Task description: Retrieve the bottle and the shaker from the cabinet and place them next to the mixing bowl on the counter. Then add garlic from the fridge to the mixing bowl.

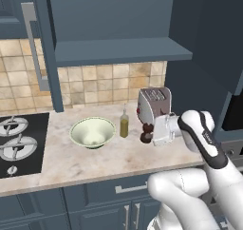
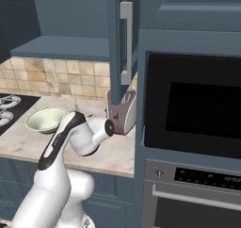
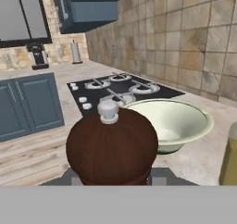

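Gripper (image 1: 151,133) clamped on the shaker (image 1: 147,133), low over the counter (image 1: 85,165). In the hand view the shaker (image 3: 112,144) sits right at the fingers, pale knob up. Mixing bowl (image 3: 173,121) just beyond it, stovetop (image 3: 115,91) behind that. Bottle (image 1: 124,123) stands between hand and bowl (image 1: 92,132). Toaster (image 1: 153,103) directly behind the hand. Open cabinet (image 1: 123,51) shelf overhead.

bottle (image 1: 124,123): on the tabletop (image 1: 71,162), just right of the mixing bowl (image 1: 92,132)
shaker (image 1: 147,132): right of the bottle
toaster (image 1: 153,103): behind the shaker
stove (image 1: 19,143): left of the bowl
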